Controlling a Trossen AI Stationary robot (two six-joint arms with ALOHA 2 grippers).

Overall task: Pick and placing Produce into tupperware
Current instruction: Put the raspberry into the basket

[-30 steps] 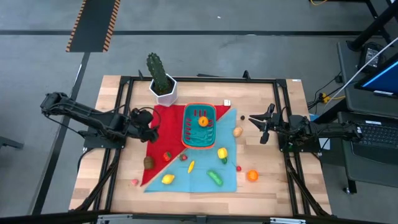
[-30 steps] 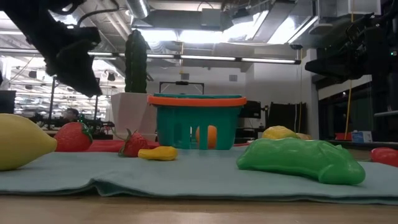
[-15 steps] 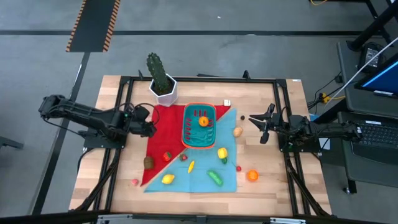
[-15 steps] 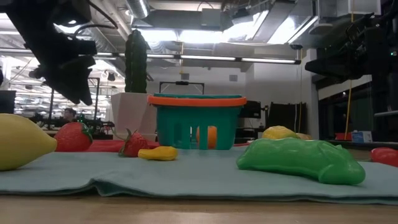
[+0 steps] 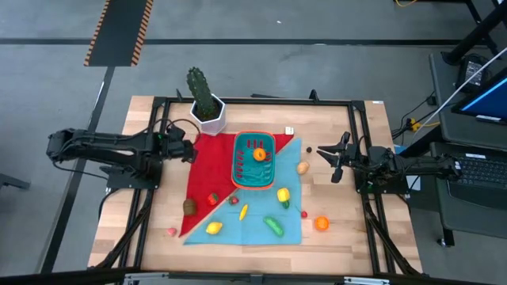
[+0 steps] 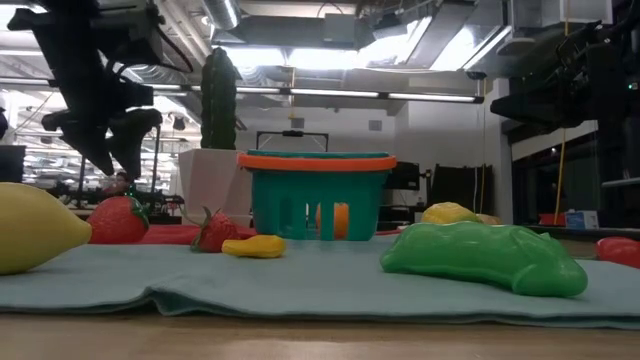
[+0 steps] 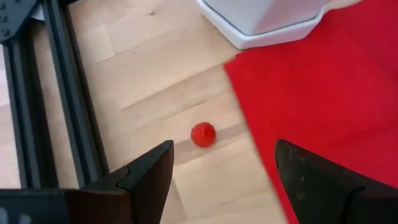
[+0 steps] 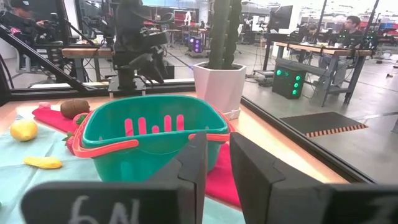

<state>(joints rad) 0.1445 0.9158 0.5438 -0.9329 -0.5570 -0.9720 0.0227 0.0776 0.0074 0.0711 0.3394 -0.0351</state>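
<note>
While the right gripper (image 5: 328, 161) was kept nearly pressed together, empty, beside the table's right edge, the left gripper (image 5: 190, 149) was held spread above a small red ball (image 7: 203, 134) on bare wood; the teal plastic container with an orange-red rim (image 5: 253, 161) was set mid-table, an orange toy fruit (image 5: 259, 155) inside.

A cactus (image 5: 200, 89) in a white pot (image 5: 209, 119) stands beside red (image 5: 207, 172) and blue cloths (image 5: 261, 222)
</note>
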